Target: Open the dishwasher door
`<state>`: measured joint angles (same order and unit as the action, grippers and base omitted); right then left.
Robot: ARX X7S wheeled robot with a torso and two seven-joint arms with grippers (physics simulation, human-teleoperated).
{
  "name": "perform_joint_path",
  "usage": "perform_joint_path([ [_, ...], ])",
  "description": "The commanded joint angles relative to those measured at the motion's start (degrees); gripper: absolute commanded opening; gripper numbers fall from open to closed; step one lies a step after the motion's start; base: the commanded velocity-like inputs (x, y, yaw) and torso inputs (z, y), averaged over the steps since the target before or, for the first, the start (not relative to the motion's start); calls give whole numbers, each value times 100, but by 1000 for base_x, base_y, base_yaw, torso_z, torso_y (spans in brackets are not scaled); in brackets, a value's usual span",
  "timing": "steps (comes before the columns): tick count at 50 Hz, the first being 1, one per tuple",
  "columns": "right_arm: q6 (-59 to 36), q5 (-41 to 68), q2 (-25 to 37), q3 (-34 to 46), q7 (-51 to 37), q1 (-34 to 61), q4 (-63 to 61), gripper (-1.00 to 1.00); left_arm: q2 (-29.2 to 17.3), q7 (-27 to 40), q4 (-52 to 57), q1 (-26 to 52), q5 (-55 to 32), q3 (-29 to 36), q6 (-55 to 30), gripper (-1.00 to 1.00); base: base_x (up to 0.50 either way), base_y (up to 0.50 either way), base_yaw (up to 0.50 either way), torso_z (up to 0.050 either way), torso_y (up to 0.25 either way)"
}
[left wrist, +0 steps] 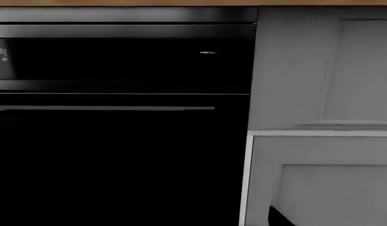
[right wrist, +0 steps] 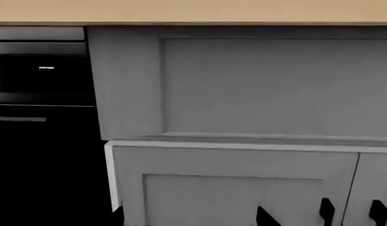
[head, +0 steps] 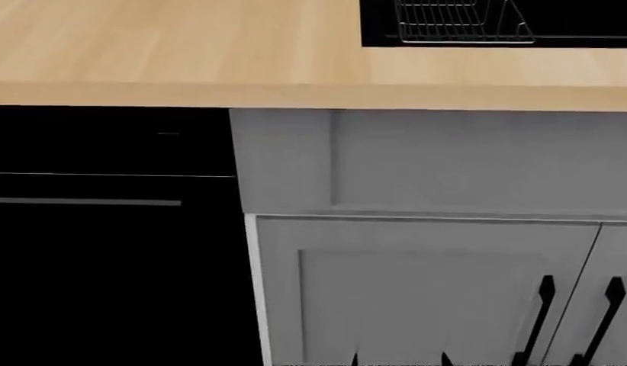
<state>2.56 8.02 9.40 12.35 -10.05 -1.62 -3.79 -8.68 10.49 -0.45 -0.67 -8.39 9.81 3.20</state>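
One glossy black dishwasher door (head: 100, 282), shut.

The dishwasher door (head: 110, 282) stands flush and shut, its grey bar handle (head: 85, 202) exposed with open room in front. At 12 o'clock the wooden counter (head: 191, 53) overhangs it. At 3 o'clock grey cabinet doors (head: 416, 290) carry protruding black handles (head: 538, 316).

The left wrist view faces the dishwasher door (head: 110, 274) front-on.
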Motion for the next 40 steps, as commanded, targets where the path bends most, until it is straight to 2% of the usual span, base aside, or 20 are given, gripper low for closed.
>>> perform_joint_path([
  [1, -2, 49, 34, 42, -40, -19, -41, 100, -40, 46, 2, -21, -34, 42, 25, 100, 0, 0, 0, -50, 0],
  [8, 11, 95, 59, 48, -57, -20, -60, 100, -57, 90, 17, -13, -34, 71, 17, 100, 0, 0, 0, -50, 0],
  [16, 30, 79, 78, 71, -111, -14, -37, 100, -79, 119, -81, 1, -52, 78, 90, 100, 0, 0, 0, 0, 0],
  [36, 39, 109, 137, 126, -188, 11, -68, 100, -184, 210, 317, -20, -125, 154, -168, 100, 397, 0, 0, 0, 0],
  [40, 70, 114, 147, 127, -214, -10, -73, 100, -215, 227, 296, -40, -76, 184, -133, 100, 0, 0, 0, 0, 0],
])
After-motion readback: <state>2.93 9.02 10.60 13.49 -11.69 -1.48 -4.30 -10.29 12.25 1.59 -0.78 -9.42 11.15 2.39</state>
